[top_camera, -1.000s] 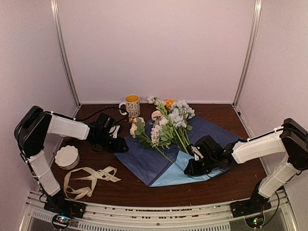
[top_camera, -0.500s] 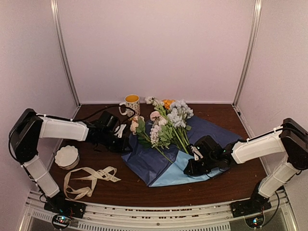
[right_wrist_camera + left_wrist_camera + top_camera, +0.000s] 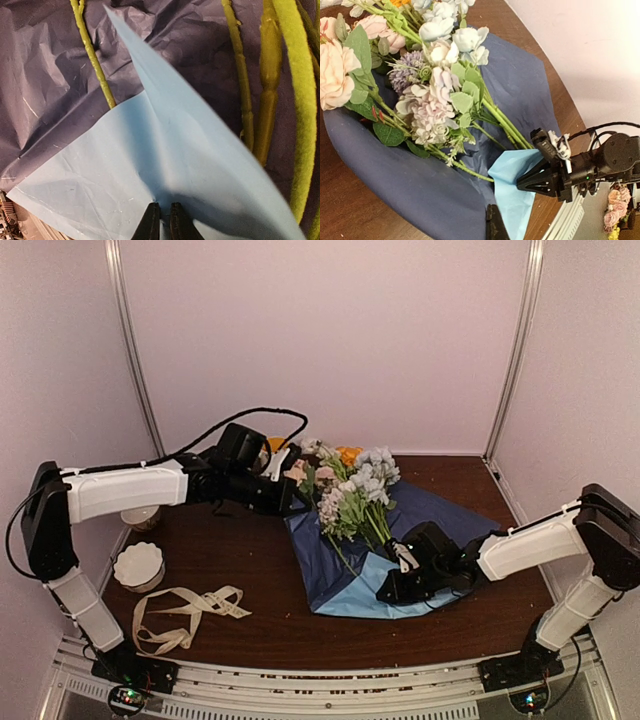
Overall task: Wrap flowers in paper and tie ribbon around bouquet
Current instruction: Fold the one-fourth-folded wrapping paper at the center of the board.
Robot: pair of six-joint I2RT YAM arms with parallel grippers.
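We see a dark brown wooden surface (image 3: 220, 550) inside a pale-walled booth. Two white and black arms reach in from the near edge: the left arm (image 3: 125, 490) stretches across toward the middle rear, and the right arm (image 3: 525, 548) bends in low from the right. Between them lies the paper (image 3: 330, 570), a large creased sheet with its navy side up, its near corner folded over to show light blue, and its left edge lifted off the surface. On it rest the flowers (image 3: 350, 495), their green stems pointing toward the right arm and their white, pink, pale blue and orange blooms fanned toward the back wall. At the near left, the ribbon (image 3: 185, 608) lies in loose cream loops, well apart from the paper, with a white scalloped bowl (image 3: 138, 565) just behind it. The left fingers (image 3: 493, 225) are clenched on the paper's raised left edge. The right fingers (image 3: 150, 222) are pinched shut on the light blue flap.
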